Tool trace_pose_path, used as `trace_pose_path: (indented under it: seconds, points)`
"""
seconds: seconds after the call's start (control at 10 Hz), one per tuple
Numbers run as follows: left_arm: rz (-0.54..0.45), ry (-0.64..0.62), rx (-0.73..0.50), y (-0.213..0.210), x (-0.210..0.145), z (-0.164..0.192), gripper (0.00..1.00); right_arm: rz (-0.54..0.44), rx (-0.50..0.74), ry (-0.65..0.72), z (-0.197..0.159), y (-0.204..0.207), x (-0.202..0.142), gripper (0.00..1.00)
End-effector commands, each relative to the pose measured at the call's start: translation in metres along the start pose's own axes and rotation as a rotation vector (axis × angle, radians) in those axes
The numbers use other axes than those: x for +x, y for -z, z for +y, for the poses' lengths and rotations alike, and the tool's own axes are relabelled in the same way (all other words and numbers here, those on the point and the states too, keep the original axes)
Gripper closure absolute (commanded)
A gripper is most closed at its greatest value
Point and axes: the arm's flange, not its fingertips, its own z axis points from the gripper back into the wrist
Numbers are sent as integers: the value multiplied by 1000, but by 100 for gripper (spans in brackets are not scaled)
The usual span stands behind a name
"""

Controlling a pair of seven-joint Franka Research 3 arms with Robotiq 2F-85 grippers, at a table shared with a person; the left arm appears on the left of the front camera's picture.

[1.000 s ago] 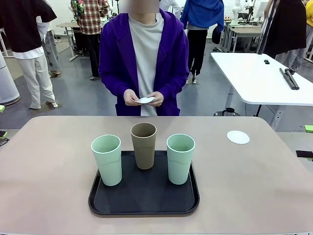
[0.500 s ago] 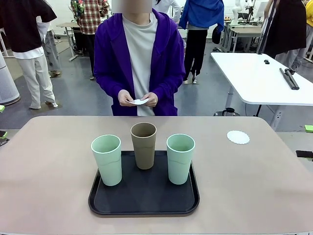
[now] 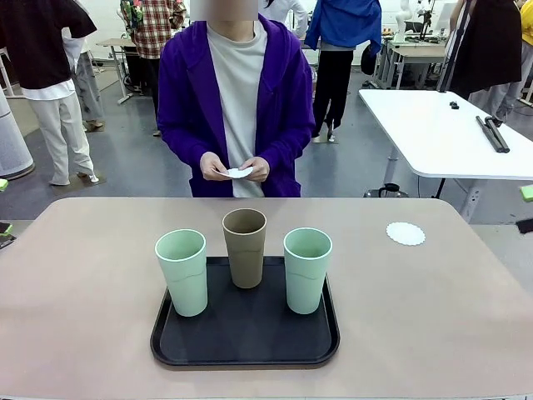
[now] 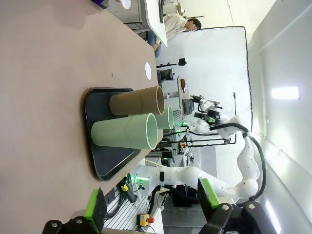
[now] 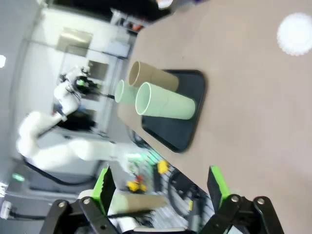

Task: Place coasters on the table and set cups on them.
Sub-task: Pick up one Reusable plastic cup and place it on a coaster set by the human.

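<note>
Three cups stand upright on a black tray (image 3: 246,337): a mint green cup (image 3: 182,272) on the left, a tan cup (image 3: 245,247) behind the middle, and a second mint green cup (image 3: 306,270) on the right. One white scalloped coaster (image 3: 405,233) lies on the beige table (image 3: 83,292) at the far right. At the far side, the person's hands hold more coasters (image 3: 239,172). My left gripper (image 4: 151,202) is open and empty, well short of the cups (image 4: 126,131). My right gripper (image 5: 161,187) is also open and empty, apart from the cups (image 5: 165,102) and the coaster (image 5: 295,33).
The person in a purple jacket (image 3: 183,100) stands close to the table's far edge. A white table (image 3: 441,133) stands behind at the right. Bare tabletop lies on both sides of the tray. A tip of my right gripper shows at the front view's right edge.
The person shifted a little to the left, still holding the coasters. The bit of my right gripper at the front view's right edge has moved upward. Cups and coaster have not moved.
</note>
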Motion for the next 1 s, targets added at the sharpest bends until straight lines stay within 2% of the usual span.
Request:
trace_pose_path:
  seconds: [0.0,0.1,0.2,0.4,0.7,0.9]
  points:
    - [-5,3,-15,-1,-1,-1,0,97,-177,-314,63,18,7,0]
    - [-5,3,-15,-1,-1,-1,0,155,-256,-464,95,43,6,0]
    - [-5,3,-15,-1,-1,-1,0,312,-500,-687,141,133,-2,0]
    - [-5,3,-15,-1,-1,-1,0,337,-538,-704,143,148,-2,0]
    - [-5,3,-15,-1,-1,-1,0,410,-701,-810,137,237,1,0]
    - [-5,3,-15,-1,-1,-1,0,450,-716,-790,119,260,6,0]
